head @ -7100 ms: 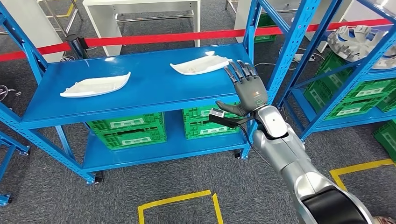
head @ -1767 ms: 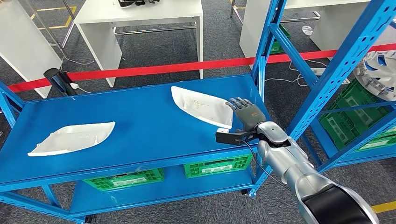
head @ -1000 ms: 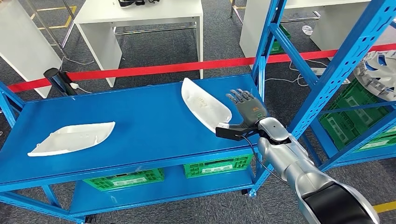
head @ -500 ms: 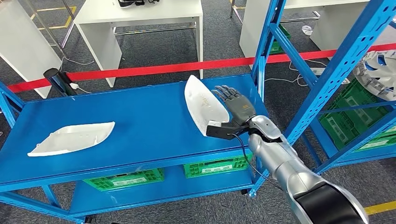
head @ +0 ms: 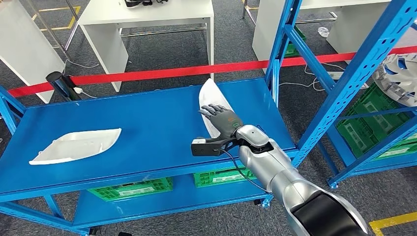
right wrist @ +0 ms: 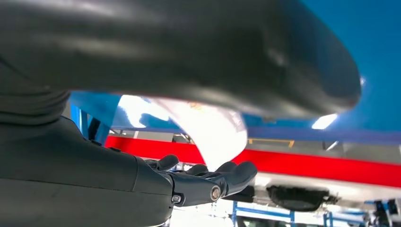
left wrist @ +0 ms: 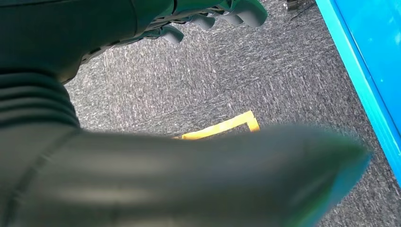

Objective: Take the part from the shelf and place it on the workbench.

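Since the earlier frames, the right hand (head: 222,119) has swung left across the blue shelf (head: 147,123), turning the white part (head: 210,105) with it. Its fingers lie against the part's near end, thumb beneath; a firm grasp cannot be confirmed. Step in hand: pickup. Next, secure the grip, then lift clear. Left hand (left wrist: 208,14) hangs over carpet, fingers loosely curled, empty.

Silver R arm (head: 275,172), black cable, dark grey hand (head: 221,118), black box at wrist, ribbed cover.
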Motion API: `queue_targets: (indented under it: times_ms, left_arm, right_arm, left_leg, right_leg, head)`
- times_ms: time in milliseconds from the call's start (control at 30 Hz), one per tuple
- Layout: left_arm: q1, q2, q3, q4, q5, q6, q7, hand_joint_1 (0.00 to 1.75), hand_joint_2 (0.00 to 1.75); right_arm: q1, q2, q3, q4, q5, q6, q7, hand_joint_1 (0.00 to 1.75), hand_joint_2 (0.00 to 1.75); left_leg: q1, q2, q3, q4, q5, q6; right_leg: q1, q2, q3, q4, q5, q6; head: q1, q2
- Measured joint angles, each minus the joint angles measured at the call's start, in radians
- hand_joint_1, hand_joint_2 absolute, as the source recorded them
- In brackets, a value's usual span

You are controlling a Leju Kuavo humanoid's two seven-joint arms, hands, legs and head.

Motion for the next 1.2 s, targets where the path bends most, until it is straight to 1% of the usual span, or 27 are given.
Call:
queue_targets:
  times_ms: [200,467,600,733,1167,1200]
  left_arm:
    - [0.0,-0.003,0.0,0.0,-0.01,0.0,0.013,0.0,0.0]
    - [0.0,-0.003,0.0,0.0,-0.01,0.0,0.015,0.0,0.0]
    - [0.0,-0.003,0.0,0.0,-0.01,0.0,0.015,0.0,0.0]
    - [0.0,-0.004,0.0,0.0,-0.01,0.0,0.013,0.0,0.0]
    - [0.0,-0.004,0.0,0.0,-0.009,0.0,0.004,0.0,0.0]
    - [0.0,-0.004,0.0,0.0,-0.009,0.0,0.004,0.0,0.0]
  right_arm:
    - [0.001,0.005,0.049,0.021,0.022,0.041,0.031,0.0,0.0]
    - [0.001,0.002,0.077,0.036,0.024,0.045,0.036,0.0,0.0]
    - [0.001,0.002,0.08,0.041,0.024,0.046,0.037,0.0,1.75]
    - [0.001,-0.004,0.083,0.045,0.023,0.052,0.046,0.0,1.75]
    - [0.011,-0.052,0.083,0.056,-0.003,0.054,0.05,0.03,1.75]
    - [0.01,-0.053,0.083,0.056,-0.003,0.054,0.05,0.14,1.75]
  left_leg:
    - [0.0,0.0,0.0,0.0,0.0,0.0]
    - [0.0,0.0,0.0,0.0,0.0,0.0]
    - [0.0,0.0,0.0,0.0,0.0,0.0]
    - [0.0,0.0,0.0,0.0,0.0,0.0]
    - [0.0,0.0,0.001,0.0,0.0,0.0]
    - [0.0,0.0,0.001,0.0,0.0,0.0]
  right_leg:
    - [0.0,0.0,0.0,0.0,0.0,0.0]
    - [0.0,0.0,0.0,0.0,0.0,0.0]
    - [0.0,0.0,0.0,0.0,0.0,0.0]
    - [0.0,0.0,0.0,0.0,0.0,0.0]
    - [0.0,0.001,0.0,-0.001,0.0,0.0]
    - [0.0,0.001,0.001,-0.001,0.0,0.0]
  head:
    - [0.0,0.0]
    - [0.0,0.0]
    - [0.0,0.0]
    - [0.0,0.0]
    - [0.0,0.0]
    - [0.0,0.0]
